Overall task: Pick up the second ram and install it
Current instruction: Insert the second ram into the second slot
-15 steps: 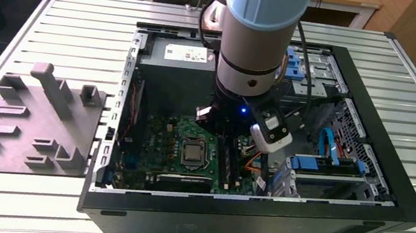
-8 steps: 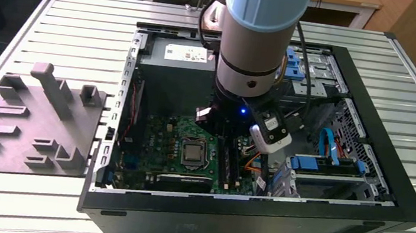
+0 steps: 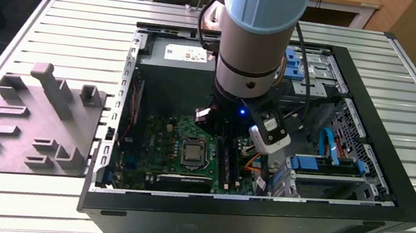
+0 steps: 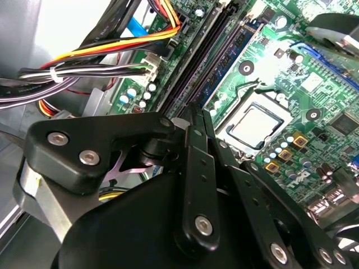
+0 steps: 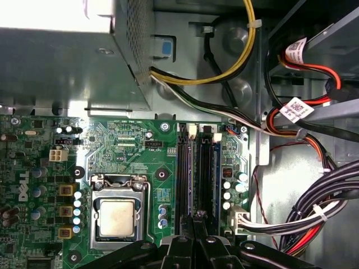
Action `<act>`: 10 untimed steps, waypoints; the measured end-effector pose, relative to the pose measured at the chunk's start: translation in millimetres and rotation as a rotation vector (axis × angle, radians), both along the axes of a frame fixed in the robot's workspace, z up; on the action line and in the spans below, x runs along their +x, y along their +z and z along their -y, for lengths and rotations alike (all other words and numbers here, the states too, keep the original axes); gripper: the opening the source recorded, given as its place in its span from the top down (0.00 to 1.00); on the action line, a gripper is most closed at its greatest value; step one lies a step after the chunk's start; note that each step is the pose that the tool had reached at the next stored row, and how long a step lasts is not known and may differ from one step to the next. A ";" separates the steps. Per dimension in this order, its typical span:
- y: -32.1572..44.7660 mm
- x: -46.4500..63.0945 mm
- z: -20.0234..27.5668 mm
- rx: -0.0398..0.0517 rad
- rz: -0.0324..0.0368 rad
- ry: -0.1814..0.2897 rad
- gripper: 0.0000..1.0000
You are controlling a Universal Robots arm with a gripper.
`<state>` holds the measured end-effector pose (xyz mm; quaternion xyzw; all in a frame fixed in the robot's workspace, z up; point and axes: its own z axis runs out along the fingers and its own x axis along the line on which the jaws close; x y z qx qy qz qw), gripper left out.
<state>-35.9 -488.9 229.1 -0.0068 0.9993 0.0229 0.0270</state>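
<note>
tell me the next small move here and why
Probably a small, straight push down. The gripper is shut, its tips over about the middle of the ram stick, which lies along a slot on the motherboard beside the black slots. I cannot tell whether the stick is fully seated, so a gentle press seems the safest step.

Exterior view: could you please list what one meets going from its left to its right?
Grey moulded fixture → processor socket → memory slots → blue cable → case's black side wall.
</note>
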 end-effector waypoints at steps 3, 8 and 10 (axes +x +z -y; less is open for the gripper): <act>0.0 -0.1 0.0 -0.0002 -0.0001 0.000 0.89; -0.7 -0.3 -0.6 0.0012 0.0002 -0.001 0.89; -0.7 -0.3 -0.5 0.0008 0.0000 -0.001 0.89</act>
